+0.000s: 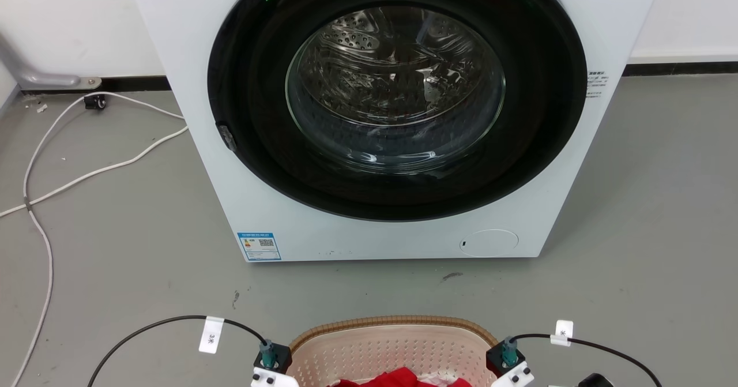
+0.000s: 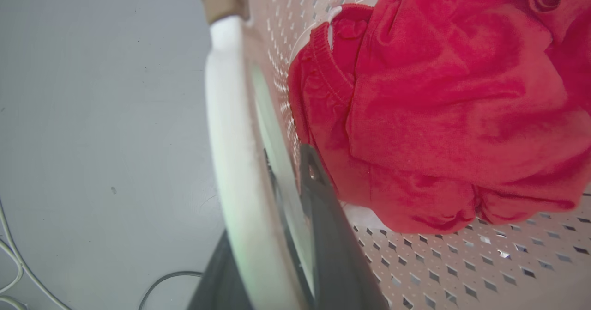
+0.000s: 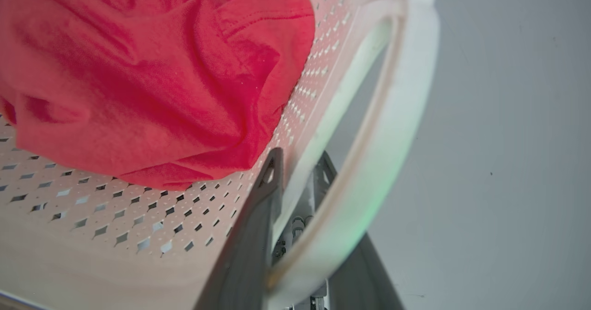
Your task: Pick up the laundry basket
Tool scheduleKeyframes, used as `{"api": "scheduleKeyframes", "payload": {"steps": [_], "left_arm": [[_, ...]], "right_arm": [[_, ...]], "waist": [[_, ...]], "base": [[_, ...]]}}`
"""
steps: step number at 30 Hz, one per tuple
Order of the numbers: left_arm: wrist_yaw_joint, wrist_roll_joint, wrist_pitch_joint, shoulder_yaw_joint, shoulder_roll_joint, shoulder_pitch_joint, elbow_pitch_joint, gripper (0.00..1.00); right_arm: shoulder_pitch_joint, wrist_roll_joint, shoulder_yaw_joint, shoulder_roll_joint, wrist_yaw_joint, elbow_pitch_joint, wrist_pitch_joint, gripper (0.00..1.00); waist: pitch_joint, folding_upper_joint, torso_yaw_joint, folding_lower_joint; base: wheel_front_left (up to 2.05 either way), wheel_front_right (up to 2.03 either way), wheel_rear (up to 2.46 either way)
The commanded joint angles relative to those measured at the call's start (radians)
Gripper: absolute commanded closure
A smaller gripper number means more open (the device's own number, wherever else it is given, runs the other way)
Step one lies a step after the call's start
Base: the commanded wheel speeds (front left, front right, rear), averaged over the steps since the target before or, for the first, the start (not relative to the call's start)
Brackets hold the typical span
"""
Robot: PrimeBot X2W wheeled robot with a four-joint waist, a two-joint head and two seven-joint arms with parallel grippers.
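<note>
Closest to the robot, the left claw (image 2: 281, 194) is clamped on the near-left wall of a rounded, pale pink-beige perforated plastic laundry basket (image 1: 392, 321) with a brown woven-look rim. One dark finger (image 2: 323, 208) lies against the inside of the wall and the other sits outside, behind the white looped side handle (image 2: 221, 116). The right claw (image 3: 299, 162) grips the opposite wall in the same way, its two fingers close together on either side of the plastic just beneath the second white handle (image 3: 397, 116). A crumpled bright red knit garment (image 2: 438, 116) lies in the basket, touching the perforated walls near both claws.

In the head view the basket sits at the bottom centre between the two wrists, directly in front of the machine. Whether it rests on the grey floor (image 1: 634, 260) cannot be told. Black cables with white tags (image 1: 144, 329) curve away from each wrist.

Further on stands a white front-loading washing machine (image 1: 219, 191). Its wide black round door (image 1: 242, 145) frames a glass porthole (image 1: 395, 87), and a steel drum shows behind the glass. A blue label (image 1: 259, 246) is stuck at the lower left corner. White cords (image 1: 86, 173) trail over the floor at the left, towards the white wall (image 1: 69, 18).
</note>
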State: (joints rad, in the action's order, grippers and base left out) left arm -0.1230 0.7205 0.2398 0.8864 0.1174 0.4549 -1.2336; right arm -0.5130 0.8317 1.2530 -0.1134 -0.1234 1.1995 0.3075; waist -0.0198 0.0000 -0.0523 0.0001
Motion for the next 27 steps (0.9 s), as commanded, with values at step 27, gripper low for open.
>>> {"api": "scheduleKeyframes", "payload": {"steps": [27], "left_arm": [[-0.012, 0.077, -0.027, 0.095, -0.006, 0.028, -0.005, 1.00]], "right_arm": [[-0.014, 0.009, 0.030, 0.020, -0.013, 0.006, -0.015, 1.00]], "waist": [[0.001, 0.0000, 0.000, -0.0001]], "base": [[0.00, 0.00, 0.00]]}}
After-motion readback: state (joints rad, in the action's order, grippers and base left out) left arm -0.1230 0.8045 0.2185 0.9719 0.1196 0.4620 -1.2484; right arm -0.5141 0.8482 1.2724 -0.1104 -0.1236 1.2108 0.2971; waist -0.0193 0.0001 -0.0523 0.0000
